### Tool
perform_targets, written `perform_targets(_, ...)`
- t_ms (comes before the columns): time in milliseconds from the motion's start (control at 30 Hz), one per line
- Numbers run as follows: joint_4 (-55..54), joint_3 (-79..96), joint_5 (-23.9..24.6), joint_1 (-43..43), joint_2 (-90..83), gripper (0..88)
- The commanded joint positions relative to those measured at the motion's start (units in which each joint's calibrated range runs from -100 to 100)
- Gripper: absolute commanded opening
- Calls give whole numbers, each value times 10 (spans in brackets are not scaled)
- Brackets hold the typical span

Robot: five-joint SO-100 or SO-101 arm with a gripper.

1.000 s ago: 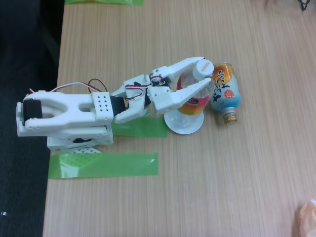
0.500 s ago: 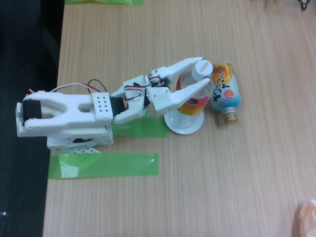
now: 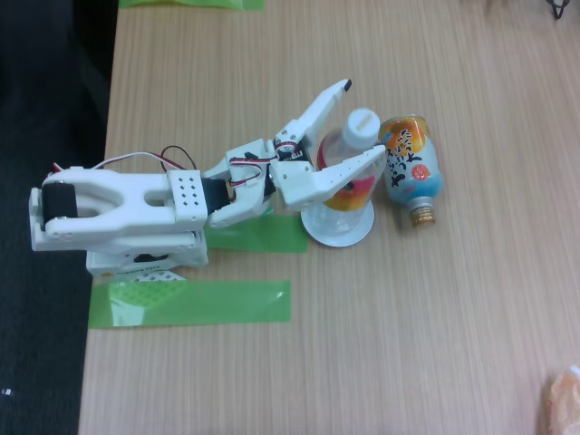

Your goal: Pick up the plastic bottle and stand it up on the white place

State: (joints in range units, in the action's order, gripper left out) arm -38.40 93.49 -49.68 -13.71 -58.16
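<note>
The plastic bottle (image 3: 352,194), clear with a white cap and a red-yellow label, stands upright on the white place (image 3: 336,233), a small round disc just right of the arm. My gripper (image 3: 363,120) is open around the bottle's upper part. One finger (image 3: 328,100) is swung far up and away from the bottle. The other finger (image 3: 358,166) lies across the bottle's front, close against it; whether it touches cannot be told.
A squat bottle (image 3: 412,163) with an orange and light-blue label lies on its side just right of the standing bottle. Green tape strips (image 3: 258,235) (image 3: 190,302) lie by the arm's base. The table's left edge (image 3: 113,181) drops to a dark floor.
The gripper has opened: its upper finger swung away from the bottle's cap, which it had been pressed against. The bottle stays upright on the disc.
</note>
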Motion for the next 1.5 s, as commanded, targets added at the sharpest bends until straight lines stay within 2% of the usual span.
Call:
perform_targets(0, -7, -9, 1, -4, -4, 397)
perform_targets(667, 61, 8, 7, 3, -254, 397)
perform_targets(833, 136, 0, 99, 30, -345, 392)
perform_targets(1000, 174, -6, 280, 91, -418, 394)
perform_targets(1133, 149, -29, 362, 121, -410, 397)
perform_targets(1233, 87, -29, 400, 128, -410, 397)
perform_targets(1467, -192, 15, 457, 126, -410, 391)
